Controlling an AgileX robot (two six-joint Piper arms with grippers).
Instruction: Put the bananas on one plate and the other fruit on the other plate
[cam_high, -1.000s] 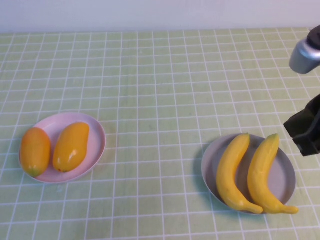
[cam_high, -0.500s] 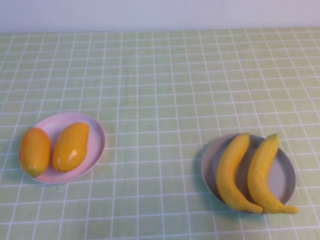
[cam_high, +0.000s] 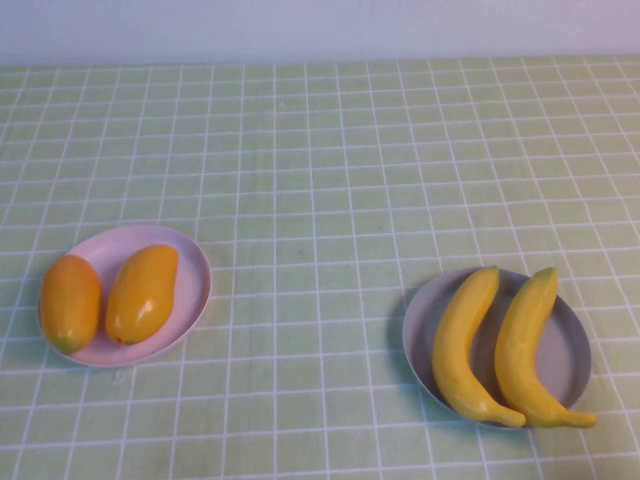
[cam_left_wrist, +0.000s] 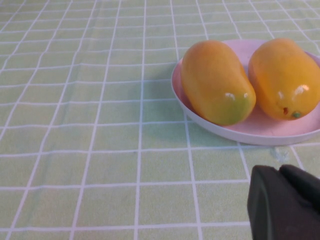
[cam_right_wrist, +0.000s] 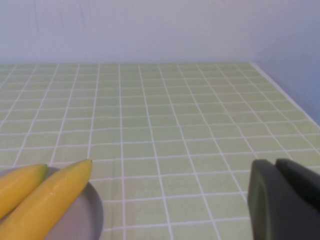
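Bananas (cam_high: 495, 350): both lie side by side on the grey-blue plate (cam_high: 573, 372) at lower right of the high view, tips touching near the plate's lower rim, one tip poking just past it. Mango-like fruits (cam_high: 105, 297): both on the pink plate (cam_high: 190, 262) at left of centre, side by side, the left one overhanging the rim a little.

Step in hand: judged complete. Each fruit kind sits on its own plate; nothing loose on the green checked cloth (cam_high: 320, 180). Next move, as a judgement: none on the fruit; at most the arms park and hold clear of the plates.

Left gripper (cam_left_wrist: 285, 202): seen only in its wrist view, lower right corner, dark fingers pressed together, nothing between them; it sits just short of the pink plate's near rim. Right gripper (cam_right_wrist: 285, 200): lower right of its wrist view, clenched and empty, beside the grey-blue plate (cam_right_wrist: 92, 215), apart from the banana tips.

Hidden: neither arm appears in the high view. Both wrist views cut off part of their plate, and the fingertips run out of frame.
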